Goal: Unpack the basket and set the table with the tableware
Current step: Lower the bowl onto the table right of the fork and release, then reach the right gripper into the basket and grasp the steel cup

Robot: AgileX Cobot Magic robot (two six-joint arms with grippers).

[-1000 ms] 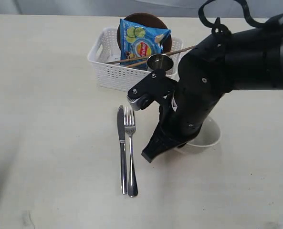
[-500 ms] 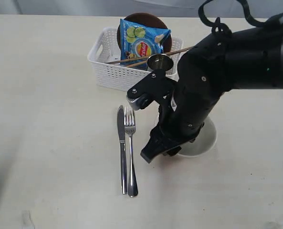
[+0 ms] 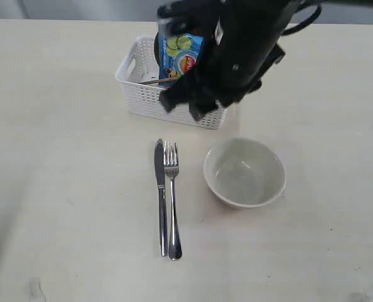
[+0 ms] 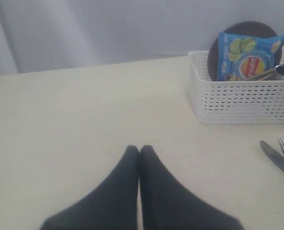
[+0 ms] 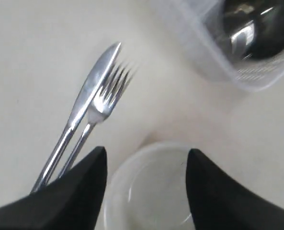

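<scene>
Right gripper (image 5: 146,151): fingers (image 5: 79,191) spread wide, nothing between them. Through its wrist camera, moving high above the table, clear of the bowl (image 3: 244,173), with knife (image 3: 160,195) and fork (image 3: 172,201) off to one side. In the exterior view, raised with its black arm in front of the right part of the basket (image 3: 142,94), blurred, hiding much of what sits inside.

Left gripper (image 4: 139,151): fingers pressed together, holding nothing, raised well above bare table (image 3: 66,157), well apart from the basket. Out of sight in the exterior view.

Bowl: cream, round, upright, empty, standing on the table to the right of the fork, near it but not touching.

Knife and fork: steel, lying side by side, knife on the left, fork just beside it on the right, tips toward the basket, handles toward the near edge. Whether touching or not, hard to tell.

Basket: white, lattice-sided, on the table beyond the cutlery. Inside, a blue chip bag (image 4: 247,55) standing upright; a brown plate (image 4: 242,28) on edge behind the bag; a steel cup (image 5: 256,24) at one end; wooden chopsticks (image 3: 155,80) lying slantwise across the front of the bag.
</scene>
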